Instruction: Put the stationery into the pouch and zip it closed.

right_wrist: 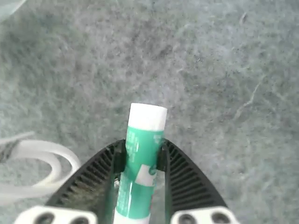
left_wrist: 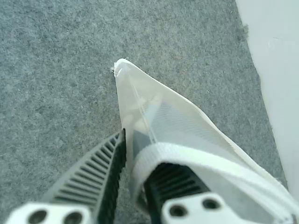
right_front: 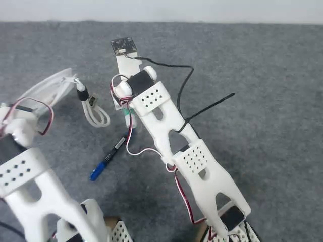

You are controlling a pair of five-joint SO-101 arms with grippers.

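Note:
A translucent white mesh pouch [left_wrist: 182, 126] lies at the table's far left [right_front: 53, 84], and my left gripper [left_wrist: 133, 156] is shut on its edge, one finger on each side of the fabric. My right gripper [right_wrist: 140, 151] is shut on a green-and-white glue stick [right_wrist: 144, 140], whose white cap pokes out past the fingertips. From above, that gripper [right_front: 126, 108] and the glue stick [right_front: 126, 117] are at mid-table, just right of the pouch. A blue-capped pen [right_front: 108, 156] lies on the grey mat between the two arms.
A coiled white cable [right_front: 93, 108] lies between the pouch and the right gripper, and it also appears beside the glue stick [right_wrist: 42, 163]. A black wire [right_front: 207, 108] trails over the mat to the right. The grey mat [right_front: 262, 75] is open at far right.

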